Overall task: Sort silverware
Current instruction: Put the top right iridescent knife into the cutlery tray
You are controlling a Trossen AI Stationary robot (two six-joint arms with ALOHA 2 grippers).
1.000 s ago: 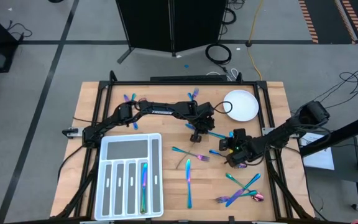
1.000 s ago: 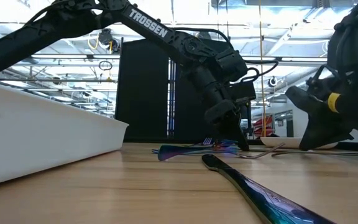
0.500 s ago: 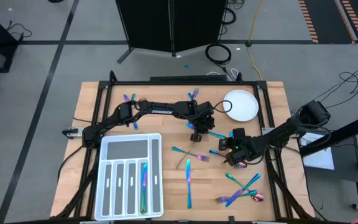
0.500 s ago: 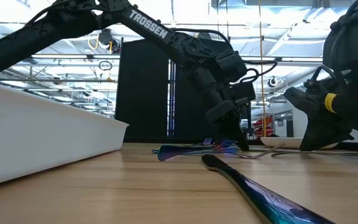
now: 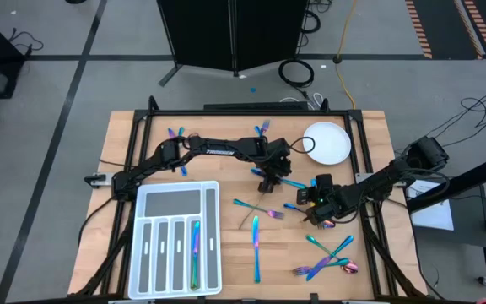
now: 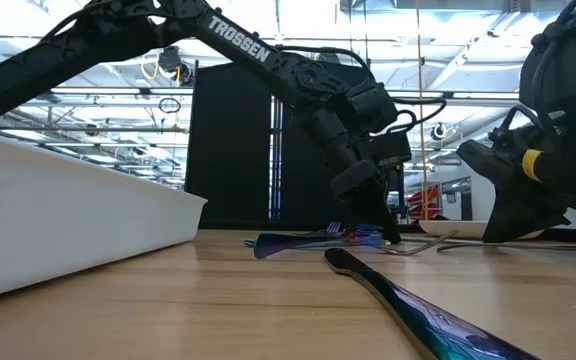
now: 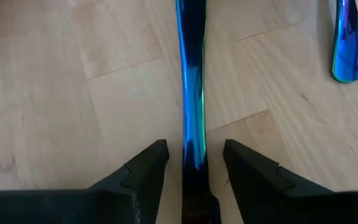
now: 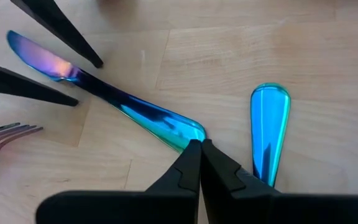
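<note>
Dark fingers [image 7: 146, 171] of the left gripper [image 5: 266, 181] spread apart, straddling the blue knife [image 7: 191, 106] flat on the wood, a sliver of gap on either side, no squeeze on it. Positioned at mid-table, tips down at the board in the low view.

Right gripper [image 5: 313, 205] pressed fully together, fingers [image 8: 191, 165] meeting in a point just at the rounded handle end of that same knife, nothing pinched between them. Beside it, a teal handle [image 8: 268, 130], and pink fork tines [image 8: 5, 134] at the frame edge.

Spread across the pale wooden table [image 5: 125, 143]: more rainbow silverware, with a fork [image 5: 258, 209] and a knife [image 5: 256, 250] near the middle, a crossed cluster [image 5: 327, 257] toward the near right corner, a few pieces [image 5: 177, 135] at the far left, one [image 5: 263, 127] near the far edge. One piece [image 5: 195, 252] already lying in a slot of the white tray [image 5: 178, 238] at the near left. White plate [image 5: 327, 142] at the far right.

Beyond the table, grey floor with cables and a black cabinet [image 5: 230, 34]; bright ceiling lights and beams seen from the low view.

"TROSSEN" [image 6: 237, 39] printed in white along the left arm.
</note>
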